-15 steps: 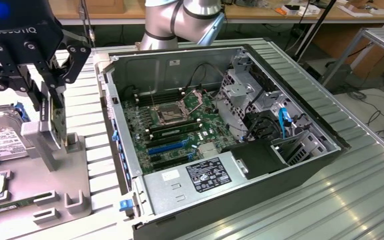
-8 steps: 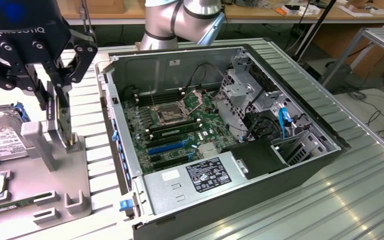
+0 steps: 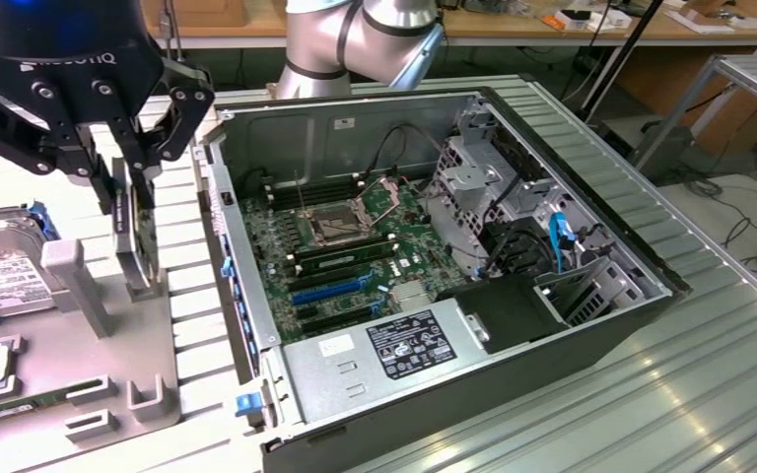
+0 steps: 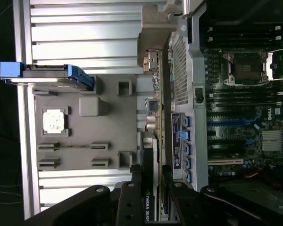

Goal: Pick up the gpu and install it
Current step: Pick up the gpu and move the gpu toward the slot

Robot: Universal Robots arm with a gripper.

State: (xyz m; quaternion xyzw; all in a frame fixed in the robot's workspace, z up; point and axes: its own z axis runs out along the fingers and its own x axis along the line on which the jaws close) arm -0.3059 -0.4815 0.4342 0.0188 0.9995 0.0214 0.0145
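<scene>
The gpu (image 3: 135, 236) hangs on edge clear of a grey holder (image 3: 129, 365) beside the open computer (image 3: 352, 123), the end effector (image 3: 123, 175) clamped on its top edge. It looks light, stiff and fragile, so it is best gripped by the board's edges, not its components.

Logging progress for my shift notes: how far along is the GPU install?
Done: the gripper sits over the top edge of the thin black-faced green gpu card. In hand: the card hangs upright, lifted clear of the grey slotted holder. Left: the open black computer case has no card in its motherboard slots.
</scene>
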